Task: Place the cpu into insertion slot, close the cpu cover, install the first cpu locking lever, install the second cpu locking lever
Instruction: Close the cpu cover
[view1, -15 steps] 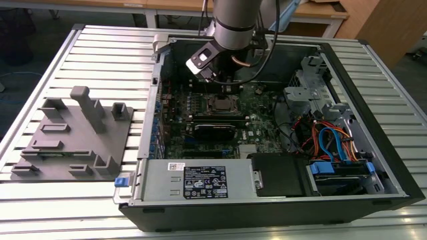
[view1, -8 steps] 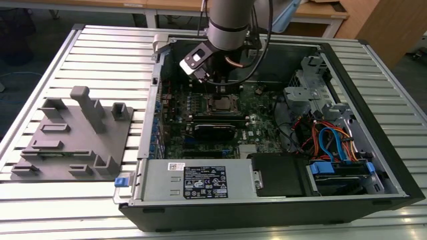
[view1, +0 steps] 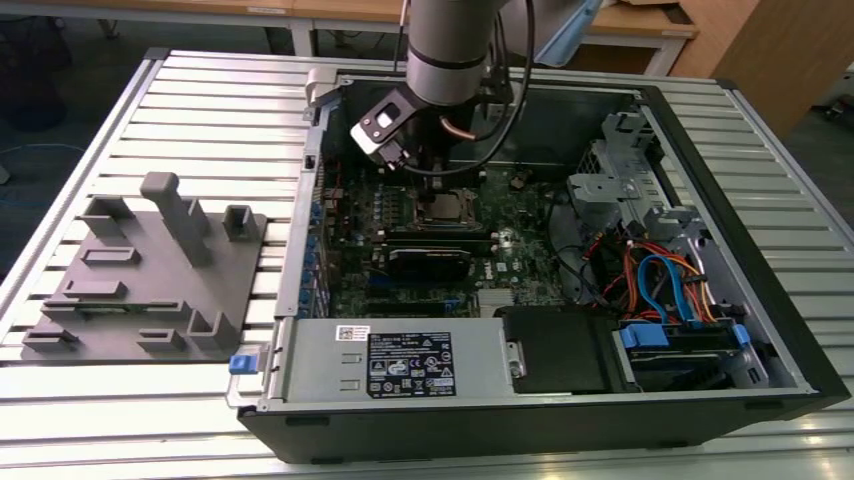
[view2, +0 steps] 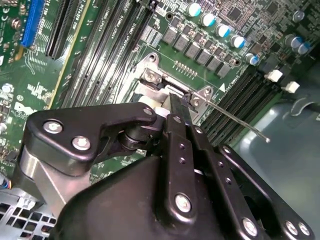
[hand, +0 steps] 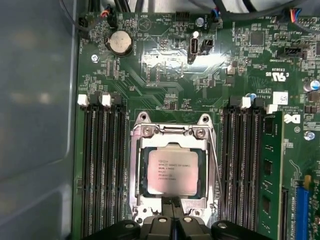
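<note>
Silvery slatted metal worktop, ribs running across the exterior view. Two items directly on it. Black open-sided computer case, lying on its side, toward the exterior view's right. Flat grey plastic fixture plate with upright posts and blocks, at the exterior view's left, just beside the computer case; contact between them not discernible.

1. The exterior view sets us high and far off, looking down slantwise into the open computer case on the slatted table.
2. In the first wrist view we face straight down, close above the insertion slot.
3. In the second wrist view we look slantwise past the gripper, nearer yet.
4. Both wrist views share that slot and its flanking long black slots; the exterior view holds them small.
</note>
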